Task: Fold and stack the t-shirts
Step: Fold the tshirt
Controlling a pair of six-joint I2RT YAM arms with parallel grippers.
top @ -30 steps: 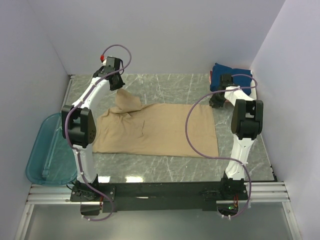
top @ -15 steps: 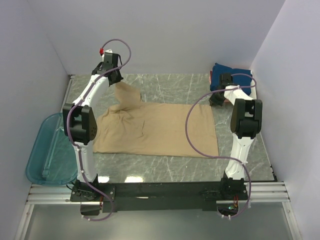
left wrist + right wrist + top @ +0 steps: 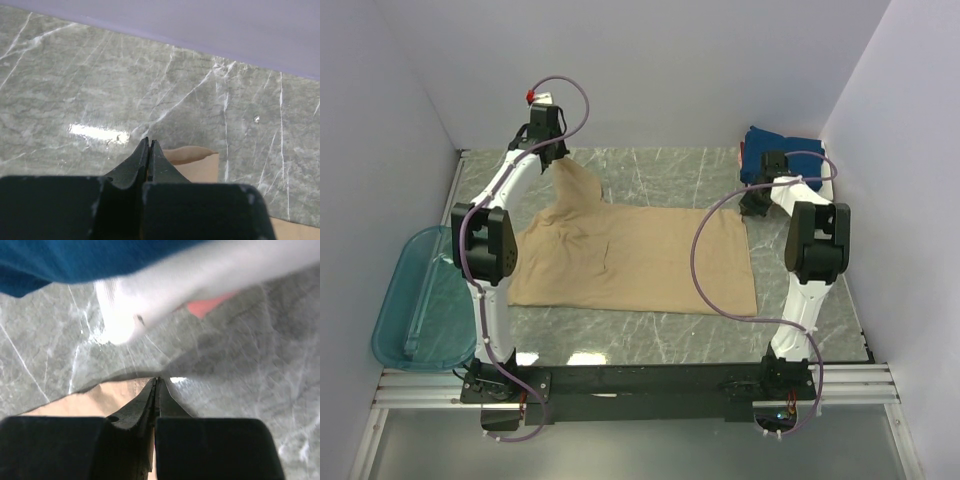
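Tan t-shirt (image 3: 630,255) lies spread flat across the middle of the marble table (image 3: 670,170), running left to right, except for its far left part, which rises in a peak to the left gripper (image 3: 552,163). That gripper is raised above the table near the back wall, its jaws pressed together on the tan cloth, which the left wrist view shows hanging just under the closed tips. The right gripper (image 3: 752,205) sits low at the shirt's far right corner with its jaws together. Cloth runs right up to the tips, but whether any is pinched between them cannot be told. Just beyond, in the table's far right corner, lies the folded stack: a navy blue shirt (image 3: 75,260) on top, with a white shirt (image 3: 200,280) and a pinkish red shirt (image 3: 212,305) showing at its edges. A teal tub (image 3: 415,300) sits off the table's left edge
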